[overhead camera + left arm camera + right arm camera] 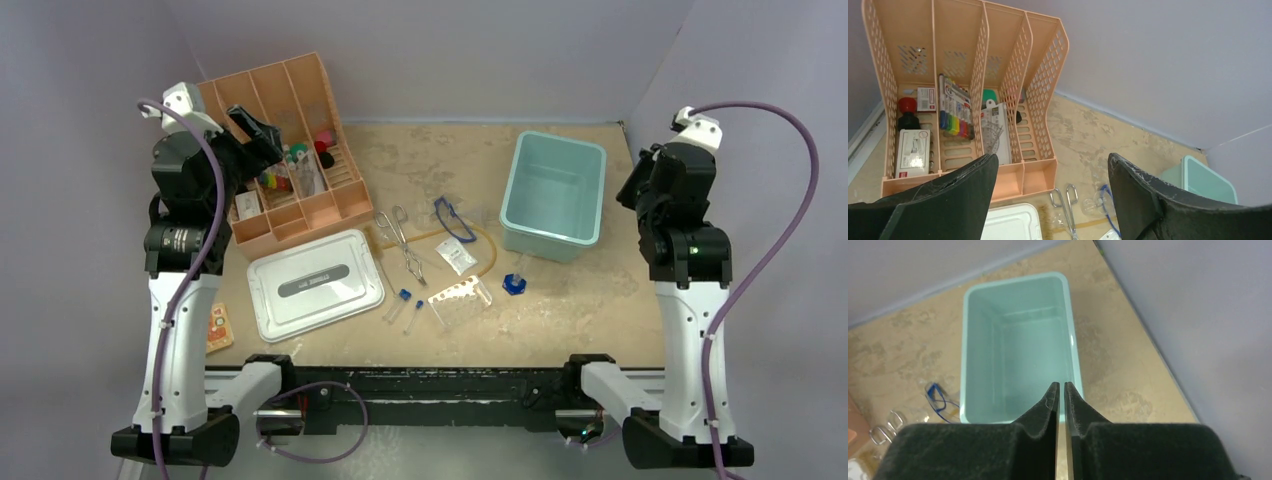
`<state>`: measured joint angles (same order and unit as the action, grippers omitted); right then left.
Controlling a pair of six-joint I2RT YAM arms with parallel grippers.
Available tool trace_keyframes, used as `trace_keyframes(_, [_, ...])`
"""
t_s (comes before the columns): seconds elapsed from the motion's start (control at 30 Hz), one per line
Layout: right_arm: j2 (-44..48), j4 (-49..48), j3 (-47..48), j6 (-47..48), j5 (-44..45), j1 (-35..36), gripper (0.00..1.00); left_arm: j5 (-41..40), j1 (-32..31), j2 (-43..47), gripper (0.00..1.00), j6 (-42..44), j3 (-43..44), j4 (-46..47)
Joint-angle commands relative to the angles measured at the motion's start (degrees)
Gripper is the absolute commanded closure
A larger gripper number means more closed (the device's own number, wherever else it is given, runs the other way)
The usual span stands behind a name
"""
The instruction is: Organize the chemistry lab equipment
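Observation:
The lab items lie mid-table in the top view: metal forceps [405, 242], blue-framed goggles [455, 218], a tan tube [492, 250], a small packet [456, 257], a clear holed rack [460, 302], two blue-capped test tubes [400, 300] and a blue-based piece [514, 283]. My left gripper [255, 130] hangs open and empty above the orange organizer; the left wrist view [1050, 160] shows the forceps [1068, 205] and goggles [1103, 200] below it. My right gripper [1061, 385] is shut and empty, raised to the right of the teal bin.
The orange organizer [285, 150] holding stationery stands at back left. A grey lid [315, 283] lies in front of it. An empty teal bin [553, 195] sits at right. A small card [219, 328] lies at the table's left edge.

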<state>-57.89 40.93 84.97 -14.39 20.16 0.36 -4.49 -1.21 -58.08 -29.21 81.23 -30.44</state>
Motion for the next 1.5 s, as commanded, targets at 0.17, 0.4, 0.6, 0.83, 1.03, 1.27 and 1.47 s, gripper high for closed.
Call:
trace_keyframes(0.17, [4.25,11.04,-4.63,-6.36,-6.20,-2.14,0.67,5.99,-1.87,0.51,0.17,0.76,-2.94,10.29])
trace_keyframes(0.4, [5.67,20.95,-11.13,-15.46,-9.10,-2.41,0.15,14.52,-2.65,-0.52,0.16,0.47,-6.58,16.12])
trace_keyframes(0.6, [4.76,27.07,-15.32,-19.74,-8.54,-2.43,0.28,17.53,-2.89,-1.58,0.16,-0.10,-8.16,18.91])
trace_keyframes(0.83, [3.46,20.92,-21.61,-17.77,-9.28,-2.47,0.39,17.85,-2.96,-2.83,0.16,-0.03,-8.90,20.16])
trace_keyframes(1.03, [-1.93,8.38,-26.67,-15.27,-7.00,-2.56,0.36,17.94,-3.17,-3.67,0.16,-0.38,-8.32,20.49])
trace_keyframes(1.27, [-11.57,-1.81,-26.12,-6.65,-8.56,-2.56,0.38,18.11,-3.70,-4.49,0.16,-0.32,-7.49,20.68])
trace_keyframes(1.47, [-17.50,-6.33,-23.74,0.57,-9.63,-2.56,0.43,18.29,-3.93,-4.32,0.16,-0.31,-7.38,20.69])
